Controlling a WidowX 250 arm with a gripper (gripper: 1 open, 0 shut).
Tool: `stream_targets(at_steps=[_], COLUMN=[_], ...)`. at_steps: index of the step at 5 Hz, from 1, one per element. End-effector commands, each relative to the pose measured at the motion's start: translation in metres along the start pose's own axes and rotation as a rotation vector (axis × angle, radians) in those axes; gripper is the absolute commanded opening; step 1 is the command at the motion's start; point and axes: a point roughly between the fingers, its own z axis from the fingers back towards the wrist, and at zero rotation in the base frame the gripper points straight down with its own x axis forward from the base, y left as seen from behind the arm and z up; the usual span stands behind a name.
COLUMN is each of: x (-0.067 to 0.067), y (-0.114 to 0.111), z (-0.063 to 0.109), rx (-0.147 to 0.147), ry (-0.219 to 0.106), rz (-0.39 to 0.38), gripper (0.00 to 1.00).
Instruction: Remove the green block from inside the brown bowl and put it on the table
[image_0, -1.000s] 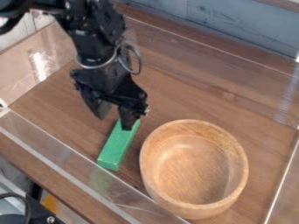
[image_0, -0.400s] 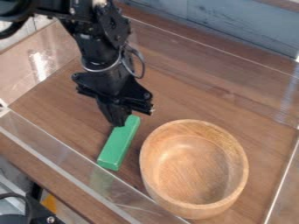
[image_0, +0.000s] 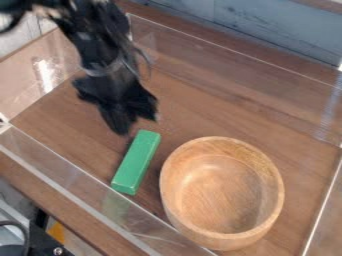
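**Green block out on the table, bowl holding nothing, jaws pressed together!**

And in the camera view, there it was: the green block (image_0: 135, 163) was seen lying flat on the table (image_0: 261, 105), outside the brown bowl (image_0: 222, 198) and just beside its rim, a thin strip of wood showing between the two. It was set at a slant, its upper end pointed toward the gripper (image_0: 124, 125), its lower end near the clear wall (image_0: 87, 188).

The bowl was stood upright, its pale inside laid open to view, bare all the way down!

Up above, the dark gripper was caught in a blur, hung over the table close to the block's upper end. Its jaws were pressed together with nothing pinched between them; no block was held there! Behind it all, a blue-grey panel (image_0: 254, 35) was seen along the far side.
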Motion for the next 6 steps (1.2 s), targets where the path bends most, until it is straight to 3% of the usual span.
stream_targets(at_steps=[1,2,3,4,5,6], x=[0.032,0.031,0.021,0.019,0.018,0.009], y=[0.024,0.034,0.035,0.040,0.042,0.036], z=[0.028,0.030,0.027,0.020,0.019,0.028], rx=[-0.005,-0.007,-0.009,0.008,0.027,0.040], ry=[-0.066,-0.075,-0.062,-0.052,-0.046,-0.041], rz=[-0.015,-0.012,-0.016,0.052,0.114,0.164], gripper=[0.00,0.00,0.00,0.00,1.00,1.00])
